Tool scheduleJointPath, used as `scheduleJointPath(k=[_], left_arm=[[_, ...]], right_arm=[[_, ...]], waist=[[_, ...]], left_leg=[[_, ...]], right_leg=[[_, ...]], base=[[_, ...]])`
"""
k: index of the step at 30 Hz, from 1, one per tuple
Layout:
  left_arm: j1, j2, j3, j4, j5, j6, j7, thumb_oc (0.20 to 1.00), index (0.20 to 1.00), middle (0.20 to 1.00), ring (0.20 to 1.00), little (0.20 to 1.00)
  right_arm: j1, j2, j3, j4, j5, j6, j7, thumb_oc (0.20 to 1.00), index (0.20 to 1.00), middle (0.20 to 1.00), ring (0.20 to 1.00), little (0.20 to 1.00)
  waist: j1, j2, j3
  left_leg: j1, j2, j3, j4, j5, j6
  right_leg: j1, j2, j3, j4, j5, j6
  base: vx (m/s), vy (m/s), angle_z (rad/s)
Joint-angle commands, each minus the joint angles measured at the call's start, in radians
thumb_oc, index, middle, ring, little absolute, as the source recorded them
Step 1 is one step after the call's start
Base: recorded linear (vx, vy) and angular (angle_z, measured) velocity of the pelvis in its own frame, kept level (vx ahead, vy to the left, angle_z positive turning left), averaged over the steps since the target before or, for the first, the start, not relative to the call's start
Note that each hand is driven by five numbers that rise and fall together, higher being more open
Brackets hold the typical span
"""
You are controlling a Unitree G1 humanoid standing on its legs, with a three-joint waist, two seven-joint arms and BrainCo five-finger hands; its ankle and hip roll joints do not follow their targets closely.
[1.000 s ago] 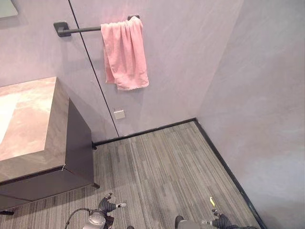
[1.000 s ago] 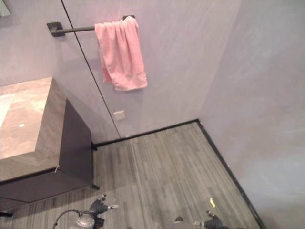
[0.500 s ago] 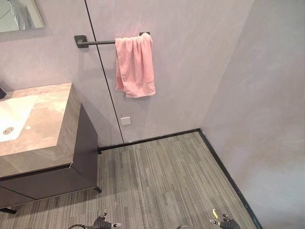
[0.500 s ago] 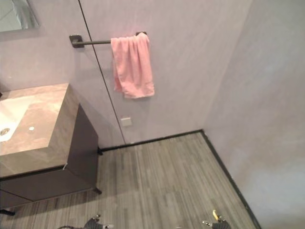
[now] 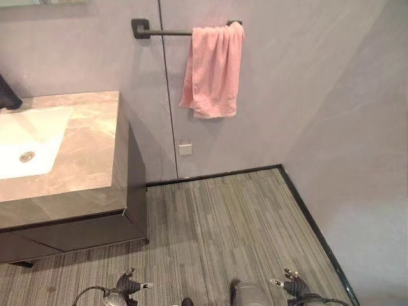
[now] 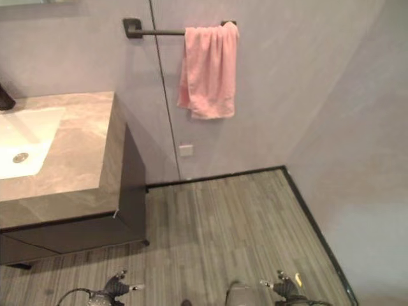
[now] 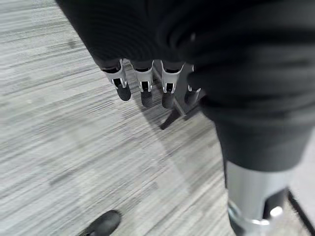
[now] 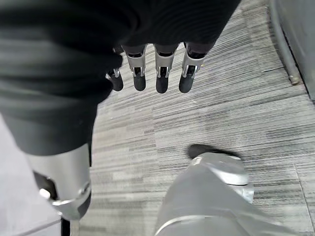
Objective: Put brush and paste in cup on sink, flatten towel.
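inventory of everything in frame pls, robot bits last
towel: 1, pink, bunched and draped over the right end of the rail, hanging down the wall
towel rail: 1, black, mounted high on the wall, right of the vanity
vanity counter: 1, brown marbled top over a dark cabinet, at the left against the wall
sink basin: 1, white, set into the counter, with a round drain
faucet: 1, dark, partly cut off by the frame edge, behind the basin
wall plate: 1, pale, low on the wall below the towel
floor: grey striped planks with a black skirting line
left hand: fingers relaxed, holding nothing, hanging low over the floor
right hand: fingers relaxed, holding nothing, hanging low over the floor
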Motion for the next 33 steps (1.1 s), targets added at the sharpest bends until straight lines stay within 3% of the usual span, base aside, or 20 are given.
scheduleJointPath(k=[1, 2, 5, 8, 12, 14, 15, 17, 19, 20, 21, 22, 23, 24, 25, 26, 27, 28, 30, 33], left_arm=[[-0.015, 0.027, 0.036, -0.024, 0.022, -0.027, 0.006, 1.000, 1.000, 1.000, 1.000, 1.000], [-0.012, 0.024, 0.039, -0.026, 0.018, -0.026, 0.006, 1.000, 1.000, 1.000, 1.000, 1.000], [-0.002, 0.009, 0.032, -0.009, 0.027, -0.022, -0.006, 1.000, 1.000, 1.000, 1.000, 1.000], [0.017, 0.000, 0.047, 0.008, 0.019, -0.018, -0.013, 1.000, 1.000, 1.000, 1.000, 1.000], [0.022, 0.000, 0.053, 0.008, 0.012, -0.016, -0.013, 1.000, 1.000, 1.000, 1.000, 1.000], [0.020, 0.005, 0.075, 0.009, -0.014, -0.012, -0.009, 1.000, 1.000, 1.000, 1.000, 1.000], [0.020, 0.005, 0.075, 0.009, -0.014, -0.012, -0.009, 1.000, 1.000, 1.000, 1.000, 1.000], [0.001, 0.014, 0.081, -0.002, -0.035, -0.010, -0.007, 1.000, 1.000, 1.000, 1.000, 1.000], [-0.005, 0.013, 0.075, -0.002, -0.033, -0.009, -0.005, 1.000, 1.000, 1.000, 1.000, 1.000], [-0.015, 0.012, 0.065, -0.005, -0.030, -0.008, -0.002, 1.000, 1.000, 1.000, 1.000, 1.000], [-0.015, 0.013, 0.065, -0.005, -0.030, -0.008, -0.002, 1.000, 1.000, 1.000, 1.000, 1.000], [-0.017, 0.012, 0.064, -0.006, -0.027, -0.010, 0.001, 1.000, 1.000, 1.000, 1.000, 1.000], [-0.016, 0.012, 0.064, -0.006, -0.027, -0.010, 0.001, 1.000, 1.000, 1.000, 1.000, 1.000], [-0.016, 0.010, 0.061, -0.004, -0.021, -0.011, 0.003, 1.000, 1.000, 1.000, 1.000, 1.000], [-0.018, 0.006, 0.055, -0.003, -0.015, -0.013, 0.007, 1.000, 1.000, 1.000, 1.000, 1.000], [-0.017, 0.005, 0.055, -0.003, -0.015, -0.014, 0.008, 1.000, 1.000, 1.000, 1.000, 1.000], [-0.027, 0.003, 0.049, -0.004, -0.017, -0.016, 0.013, 1.000, 1.000, 1.000, 1.000, 1.000], [-0.021, 0.002, 0.044, -0.002, -0.012, -0.014, 0.009, 1.000, 1.000, 1.000, 1.000, 1.000], [-0.019, 0.002, 0.035, 0.001, -0.008, -0.012, 0.007, 1.000, 1.000, 1.000, 1.000, 1.000], [-0.018, 0.005, 0.021, 0.000, 0.004, -0.011, 0.000, 1.000, 1.000, 1.000, 1.000, 1.000]], right_arm=[[-0.023, -0.019, -0.022, 0.018, 0.052, -0.029, -0.015, 1.000, 1.000, 1.000, 1.000, 1.000], [-0.023, -0.021, -0.018, 0.016, 0.039, -0.027, -0.015, 1.000, 1.000, 1.000, 1.000, 1.000], [-0.021, -0.031, 0.002, 0.037, -0.005, -0.014, -0.009, 1.000, 1.000, 1.000, 1.000, 1.000], [-0.018, -0.054, 0.028, 0.017, -0.047, -0.014, -0.003, 1.000, 1.000, 1.000, 1.000, 1.000], [-0.014, -0.072, 0.039, -0.003, -0.060, -0.014, -0.002, 1.000, 1.000, 1.000, 1.000, 1.000], [-0.009, -0.084, 0.054, -0.001, -0.076, -0.015, -0.004, 1.000, 1.000, 1.000, 1.000, 1.000], [-0.009, -0.084, 0.054, -0.001, -0.076, -0.015, -0.004, 1.000, 1.000, 1.000, 1.000, 1.000], [-0.001, -0.096, 0.051, 0.005, -0.075, -0.017, -0.013, 1.000, 1.000, 1.000, 1.000, 1.000], [0.000, -0.102, 0.048, 0.012, -0.074, -0.017, -0.017, 1.000, 1.000, 1.000, 1.000, 1.000], [0.000, -0.106, 0.044, 0.028, -0.077, -0.011, -0.022, 1.000, 1.000, 1.000, 1.000, 1.000], [0.000, -0.106, 0.044, 0.028, -0.077, -0.011, -0.022, 1.000, 1.000, 1.000, 1.000, 1.000], [0.006, -0.108, 0.036, 0.033, -0.078, -0.011, -0.025, 1.000, 1.000, 1.000, 1.000, 1.000], [0.007, -0.108, 0.036, 0.033, -0.078, -0.011, -0.025, 1.000, 1.000, 1.000, 1.000, 1.000], [0.011, -0.108, 0.032, 0.031, -0.080, -0.011, -0.026, 1.000, 1.000, 1.000, 1.000, 1.000], [0.013, -0.107, 0.036, 0.037, -0.093, -0.012, -0.031, 1.000, 1.000, 1.000, 1.000, 1.000], [0.014, -0.107, 0.036, 0.037, -0.093, -0.012, -0.031, 1.000, 1.000, 1.000, 1.000, 1.000], [0.008, -0.108, 0.047, 0.035, -0.107, -0.014, -0.038, 1.000, 1.000, 1.000, 1.000, 1.000], [0.004, -0.104, 0.059, 0.035, -0.119, -0.008, -0.027, 1.000, 1.000, 1.000, 1.000, 1.000], [0.000, -0.093, 0.067, 0.040, -0.124, -0.005, -0.025, 1.000, 1.000, 1.000, 1.000, 1.000], [0.003, -0.072, 0.052, 0.055, -0.115, -0.001, -0.021, 1.000, 1.000, 1.000, 1.000, 1.000]], waist=[[-0.020, -0.016, 0.003], [-0.018, -0.017, 0.005], [-0.021, -0.017, -0.022], [-0.021, -0.001, -0.046], [-0.021, 0.006, -0.047], [-0.015, 0.000, -0.039], [-0.016, 0.001, -0.040], [0.000, -0.031, -0.002], [0.001, -0.039, 0.014], [0.005, -0.039, 0.025], [0.005, -0.041, 0.023], [-0.001, -0.027, 0.016], [0.001, -0.029, 0.017], [-0.003, -0.023, 0.010], [0.007, 0.005, 0.002], [0.008, 0.003, 0.003], [0.018, 0.023, -0.003], [0.024, 0.031, -0.013], [0.032, 0.029, -0.029], [0.029, 0.015, -0.048]], left_leg=[[-0.005, 0.044, -0.049, 0.079, -0.025, -0.076], [0.011, 0.048, -0.049, 0.076, -0.034, -0.083], [0.058, 0.071, -0.070, 0.081, -0.050, -0.110], [0.080, 0.121, -0.086, 0.109, -0.017, -0.146], [0.076, 0.152, -0.085, 0.147, 0.014, -0.171], [0.011, 0.191, -0.086, 0.310, 0.113, -0.206], [0.008, 0.192, -0.088, 0.314, 0.111, -0.206], [-0.119, 0.219, -0.086, 0.559, 0.220, -0.219], [-0.162, 0.223, -0.069, 0.620, 0.216, -0.215], [-0.228, 0.207, -0.029, 0.560, 0.166, -0.198], [-0.229, 0.204, -0.029, 0.557, 0.169, -0.197], [-0.266, 0.198, 0.015, 0.402, 0.140, -0.182], [-0.258, 0.195, 0.018, 0.393, 0.142, -0.181], [-0.269, 0.205, 0.048, 0.298, 0.134, -0.176], [-0.293, 0.216, 0.063, 0.108, 0.215, -0.190], [-0.285, 0.213, 0.065, 0.096, 0.222, -0.190], [-0.319, 0.257, 0.061, -0.048, 0.314, -0.212], [-0.288, 0.255, 0.033, -0.040, 0.306, -0.202], [-0.282, 0.231, 0.010, 0.005, 0.289, -0.188], [-0.283, 0.202, 0.028, 0.065, 0.239, -0.160]], right_leg=[[0.009, -0.040, 0.003, -0.043, 0.181, 0.019], [0.008, -0.056, -0.053, -0.067, 0.195, 0.028], [0.049, -0.034, -0.054, -0.047, 0.164, 0.008], [0.064, 0.012, -0.083, -0.011, 0.104, -0.025], [0.061, 0.046, -0.091, 0.011, 0.069, -0.047], [0.090, 0.086, -0.091, 0.010, 0.027, -0.088], [0.090, 0.086, -0.093, 0.010, 0.027, -0.088], [0.140, 0.099, -0.098, -0.010, 0.003, -0.137], [0.152, 0.095, -0.104, -0.015, -0.003, -0.144], [0.178, 0.090, -0.102, -0.032, -0.010, -0.134], [0.177, 0.088, -0.102, -0.032, -0.009, -0.134], [0.195, 0.085, -0.099, -0.059, -0.008, -0.116], [0.199, 0.083, -0.097, -0.061, -0.009, -0.114], [0.207, 0.077, -0.093, -0.069, -0.014, -0.103], [0.233, 0.093, -0.083, -0.082, -0.029, -0.094], [0.235, 0.091, -0.083, -0.082, -0.030, -0.094], [0.278, 0.095, -0.066, -0.076, -0.068, -0.089], [0.312, 0.099, -0.036, -0.054, -0.106, -0.082], [0.333, 0.088, -0.013, -0.024, -0.129, -0.078], [0.348, 0.052, 0.013, 0.014, -0.127, -0.063]], base=[[0.26, -0.130, 0.09], [0.32, -0.172, 0.08], [0.44, -0.250, 0.46], [0.33, -0.261, 0.27], [0.20, -0.204, -0.03], [0.18, -0.259, 0.02], [0.11, -0.209, -0.08], [0.12, -0.292, -0.26], [0.12, -0.181, -0.25], [0.15, -0.118, -0.18], [0.30, -0.028, 0.05], [0.18, 0.029, 0.18], [0.28, 0.071, 0.28], [0.30, 0.170, 0.16], [0.30, 0.166, 0.20], [0.54, 0.283, -0.09], [0.58, 0.259, -0.50], [0.67, 0.315, -0.84], [0.38, 0.205, -0.85], [0.28, 0.197, -0.39]])
